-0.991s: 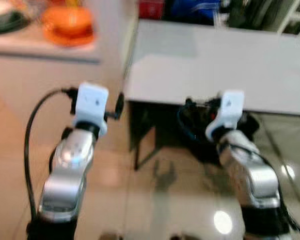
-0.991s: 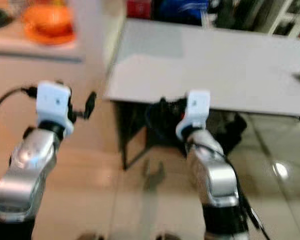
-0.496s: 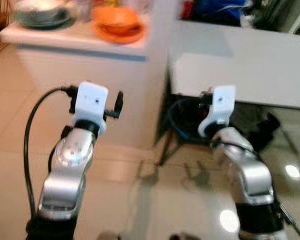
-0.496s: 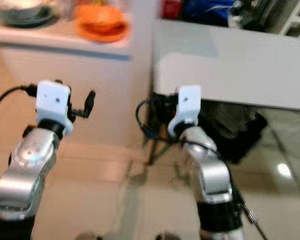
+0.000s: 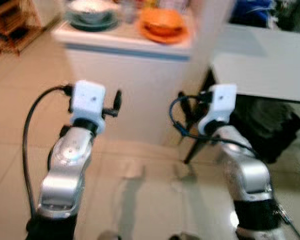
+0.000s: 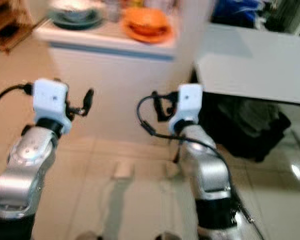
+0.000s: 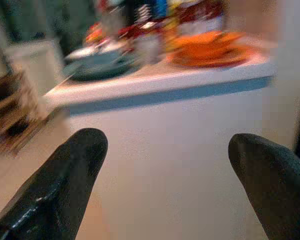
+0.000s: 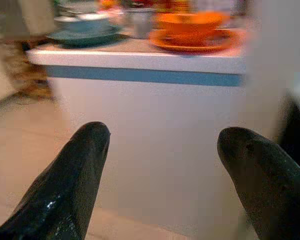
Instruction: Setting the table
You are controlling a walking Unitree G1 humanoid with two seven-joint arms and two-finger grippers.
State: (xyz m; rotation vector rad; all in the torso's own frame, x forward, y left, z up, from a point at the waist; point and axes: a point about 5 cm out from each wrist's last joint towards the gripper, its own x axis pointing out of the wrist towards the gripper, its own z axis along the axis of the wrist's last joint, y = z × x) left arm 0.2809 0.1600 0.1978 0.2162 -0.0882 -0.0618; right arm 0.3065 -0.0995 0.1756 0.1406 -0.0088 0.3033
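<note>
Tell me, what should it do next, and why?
Probably step closer to the counter. The orange bowl and teal bowl sit on top, beyond both grippers. The left gripper and right gripper are open, empty and level with the counter's side, so a reach now would likely fall short.

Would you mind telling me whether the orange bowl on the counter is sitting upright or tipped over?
Upright. The orange bowl sits level on its orange plate on the white counter, rim facing up. Its contents cannot be made out.

Blur smears the items behind the orange dishes (image 5: 162,26); the teal dishes (image 5: 92,12) are cut off.
</note>
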